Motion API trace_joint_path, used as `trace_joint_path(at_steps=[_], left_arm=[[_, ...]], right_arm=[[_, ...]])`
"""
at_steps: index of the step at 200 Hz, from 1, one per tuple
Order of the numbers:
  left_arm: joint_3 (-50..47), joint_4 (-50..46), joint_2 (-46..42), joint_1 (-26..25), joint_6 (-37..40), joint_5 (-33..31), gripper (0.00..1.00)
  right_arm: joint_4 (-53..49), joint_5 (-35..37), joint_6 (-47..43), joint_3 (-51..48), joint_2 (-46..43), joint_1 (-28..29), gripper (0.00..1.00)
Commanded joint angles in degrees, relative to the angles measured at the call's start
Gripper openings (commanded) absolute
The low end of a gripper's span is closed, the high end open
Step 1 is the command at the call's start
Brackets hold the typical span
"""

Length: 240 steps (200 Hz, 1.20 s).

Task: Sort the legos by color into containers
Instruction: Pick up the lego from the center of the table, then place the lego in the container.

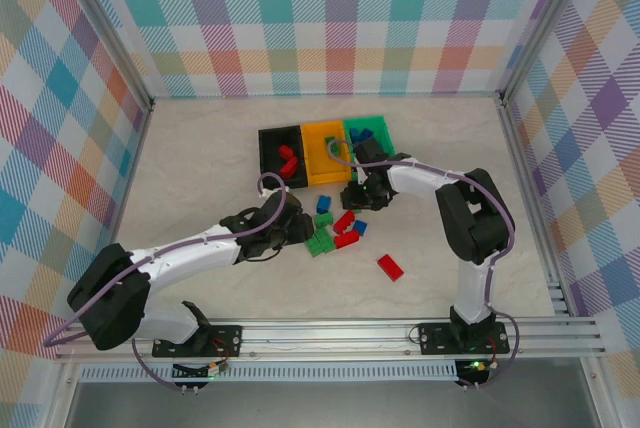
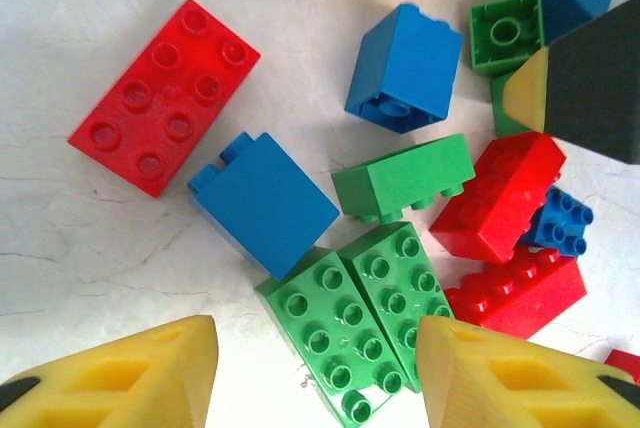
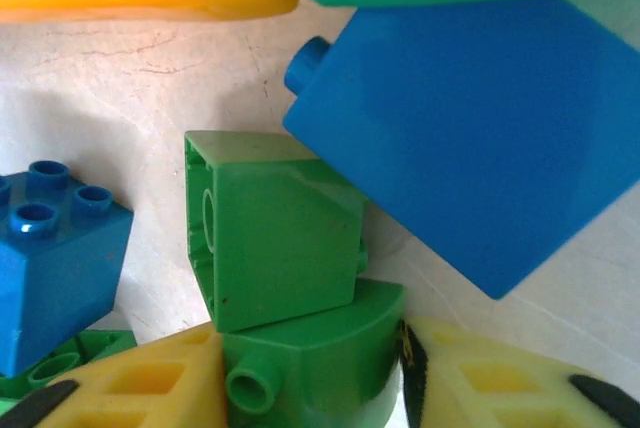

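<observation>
Lying on a pale, crazed tabletop (image 1: 200, 168) enclosed by pastel plaid walls (image 1: 330, 18), the loose legos (image 1: 340, 228) clustered just beside the containers (image 1: 318, 163). Two green bricks (image 2: 360, 318), studs up, ran diagonally between the left gripper's (image 2: 315, 348) spread fingers; the right gripper (image 3: 310, 388) pinched a green lego (image 3: 320, 348).

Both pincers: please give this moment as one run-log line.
left pincer: open above paired green legos | right pincer: closed on green lego | phase: picking
</observation>
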Motion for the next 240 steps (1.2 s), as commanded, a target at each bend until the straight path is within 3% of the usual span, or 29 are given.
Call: trace_joint_path(at_steps=[1,87,163,191,213,240], left_arm=[[-0.9,-3.0,-1.9,-0.6,-0.8,-3.0,0.55],[-1.0,-2.2,-1.1,-0.7,-0.8,-3.7,0.55],[-1.3,-5.2,-2.5,-0.7,-0.9,-4.2,0.55],[-2.2,-6.9,-5.1,-0.7,-1.3,-5.3,0.55],[-3.1,-9.0,-7.8,-0.7,-1.9,-6.7,0.56],[-5.5,-9.2,-10.7,-0.7,-3.2,-8.0,0.56]], right_arm=[[0.8,-0.1,1.0,-1.3,-0.9,0.2,0.37],[-3.2,0.1,-0.1,5.8,-6.7,0.2,0.35],[-8.8,0.7,-2.7,30.8,5.9,0.2,0.38],[-12.8,1.5,-3.3,40.4,11.4,0.2,0.52],[-11.5,0.7,-2.9,38.4,10.4,0.3,0.53],[-7.3,0.5,-2.6,28.5,6.1,1.1,0.53]])
